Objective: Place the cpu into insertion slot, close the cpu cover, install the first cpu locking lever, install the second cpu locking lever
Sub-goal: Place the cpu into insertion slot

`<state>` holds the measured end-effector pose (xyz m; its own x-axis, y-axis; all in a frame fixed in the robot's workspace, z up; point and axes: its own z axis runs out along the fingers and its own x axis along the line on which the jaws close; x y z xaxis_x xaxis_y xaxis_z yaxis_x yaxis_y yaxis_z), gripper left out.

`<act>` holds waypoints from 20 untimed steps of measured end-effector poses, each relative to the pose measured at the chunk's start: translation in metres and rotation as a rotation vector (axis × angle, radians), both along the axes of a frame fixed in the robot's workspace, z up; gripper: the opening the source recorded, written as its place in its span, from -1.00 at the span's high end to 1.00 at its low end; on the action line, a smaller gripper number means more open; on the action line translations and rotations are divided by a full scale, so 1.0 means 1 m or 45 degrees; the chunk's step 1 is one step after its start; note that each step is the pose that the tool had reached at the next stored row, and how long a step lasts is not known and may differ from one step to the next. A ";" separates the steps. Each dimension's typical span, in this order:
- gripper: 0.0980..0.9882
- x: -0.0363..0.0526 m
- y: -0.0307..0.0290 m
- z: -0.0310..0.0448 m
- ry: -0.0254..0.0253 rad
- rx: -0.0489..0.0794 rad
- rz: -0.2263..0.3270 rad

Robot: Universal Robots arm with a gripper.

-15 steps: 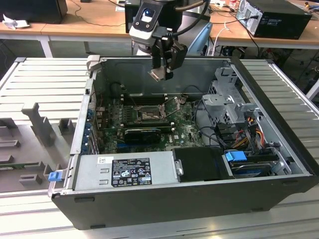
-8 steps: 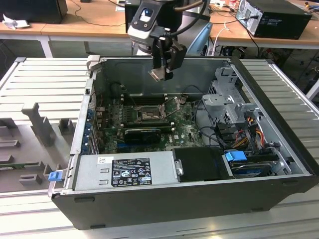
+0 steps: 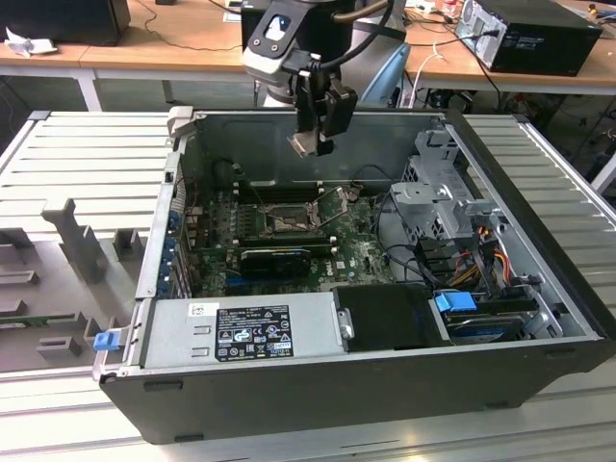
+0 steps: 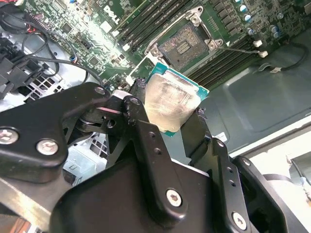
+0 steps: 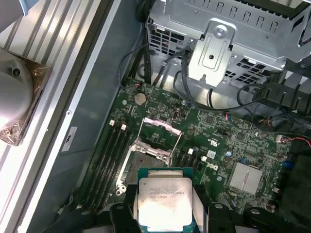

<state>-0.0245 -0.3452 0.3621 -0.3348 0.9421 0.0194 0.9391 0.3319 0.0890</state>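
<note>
My gripper (image 3: 314,142) hangs above the open computer case, shut on the cpu (image 3: 304,143), a small square chip with a pale metal top and green edge. In both wrist views the cpu (image 4: 171,99) (image 5: 164,200) sits between the black fingers (image 4: 141,127), held by two opposite edges. The insertion slot (image 3: 288,222) (image 4: 186,42) (image 5: 145,164) lies on the green motherboard below, dark and uncovered, with the chip well above it. The cpu cover (image 5: 161,125) stands swung up at the slot's right edge in the exterior view.
Black memory slots (image 5: 109,154) flank the socket. A black graphics card (image 3: 275,258) lies in front of it. A grey power supply (image 3: 241,332) fills the case front, and a metal drive cage (image 3: 441,192) with cables stands on the exterior view's right. Case walls (image 3: 173,183) surround it all.
</note>
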 end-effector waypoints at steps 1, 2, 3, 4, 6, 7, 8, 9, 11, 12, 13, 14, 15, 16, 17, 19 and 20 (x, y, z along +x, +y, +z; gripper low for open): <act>0.02 0.0000 0.0000 0.0000 0.0000 0.000 -0.012; 0.02 0.0000 0.0000 0.0000 0.0000 0.000 -0.026; 0.02 0.0000 0.0000 0.0000 0.0001 0.000 -0.041; 0.02 0.0000 0.0000 0.0000 0.0000 0.000 -0.052; 0.02 0.0000 0.0000 0.0000 0.0000 0.000 -0.068; 0.02 0.0000 0.0000 0.0000 0.0000 0.000 -0.084; 0.02 0.0000 0.0000 0.0000 0.0000 0.000 -0.098; 0.02 0.0000 0.0000 0.0000 0.0000 0.000 -0.111; 0.02 0.0000 0.0000 0.0000 0.0001 0.000 -0.136; 0.02 0.0000 0.0000 0.0000 0.0000 0.000 -0.145; 0.02 0.0000 0.0000 0.0000 0.0000 0.000 -0.158; 0.02 0.0000 0.0000 -0.0001 0.0000 0.000 -0.169; 0.02 0.0000 0.0000 -0.0001 0.0000 0.000 -0.184; 0.02 0.0000 0.0000 0.0000 0.0000 0.000 -0.195; 0.02 0.0000 0.0000 -0.0001 0.0000 0.000 -0.208; 0.02 0.0000 0.0000 -0.0001 0.0000 0.000 -0.229; 0.02 0.0000 0.0000 -0.0001 0.0000 0.000 -0.236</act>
